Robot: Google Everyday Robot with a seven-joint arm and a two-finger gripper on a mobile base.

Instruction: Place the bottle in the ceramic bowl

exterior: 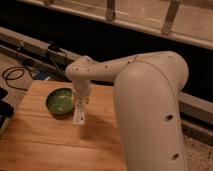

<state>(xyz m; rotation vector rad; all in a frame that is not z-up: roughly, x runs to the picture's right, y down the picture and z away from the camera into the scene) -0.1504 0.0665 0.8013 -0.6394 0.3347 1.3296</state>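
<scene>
The green ceramic bowl [59, 101] sits on the wooden table [45, 142] at its back left. Just right of the bowl's rim hangs the bottle [79, 114], slim and pale, held upright by its top end and lifted off the table. My gripper [80, 101] points straight down from the white arm [145, 95] and is shut on the bottle. The bottle's lower end hangs over the wood, close to the bowl's right edge.
Black cables [15, 75] and a dark rail [30, 47] run behind the table on the left. A dark object [4, 107] sits at the table's left edge. The arm's big white body covers the right side of the view.
</scene>
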